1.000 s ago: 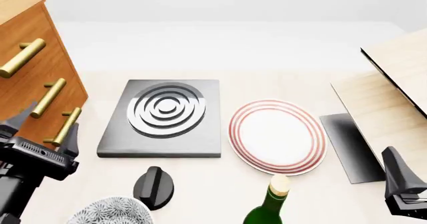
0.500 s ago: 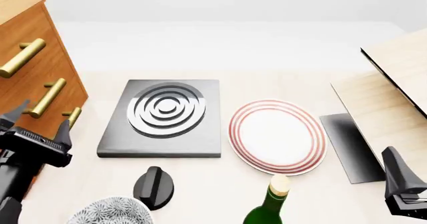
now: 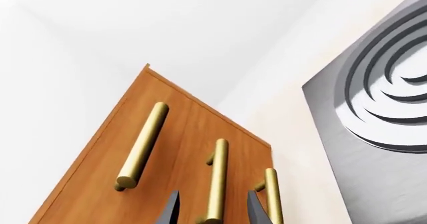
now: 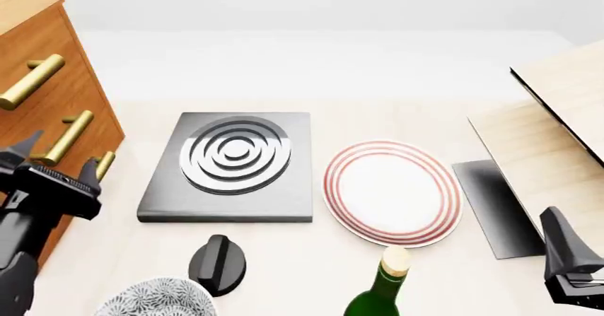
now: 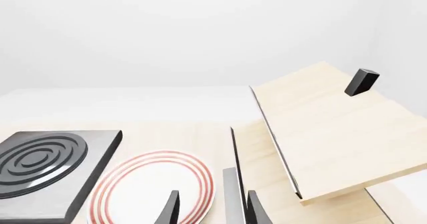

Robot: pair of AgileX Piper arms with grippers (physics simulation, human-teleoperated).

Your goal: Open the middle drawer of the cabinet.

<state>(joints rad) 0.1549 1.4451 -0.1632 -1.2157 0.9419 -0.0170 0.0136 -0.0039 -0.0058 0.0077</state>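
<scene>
Two grippers in view. Right gripper (image 4: 566, 266) parked low at 4 o'clock, jaws spread on nothing. Left gripper (image 4: 52, 162) at 9 o'clock, jaws spread either side of the middle drawer's (image 3: 200, 149) brass handle (image 3: 217, 181), not yet pinching. Farther at 10 o'clock, the cabinet (image 4: 38, 54), all drawers apparently shut. Approach step nearly done; next, judged: close on that bar, then pull straight out.

No readable text, labels, brands or numbers on anything in view.
</scene>
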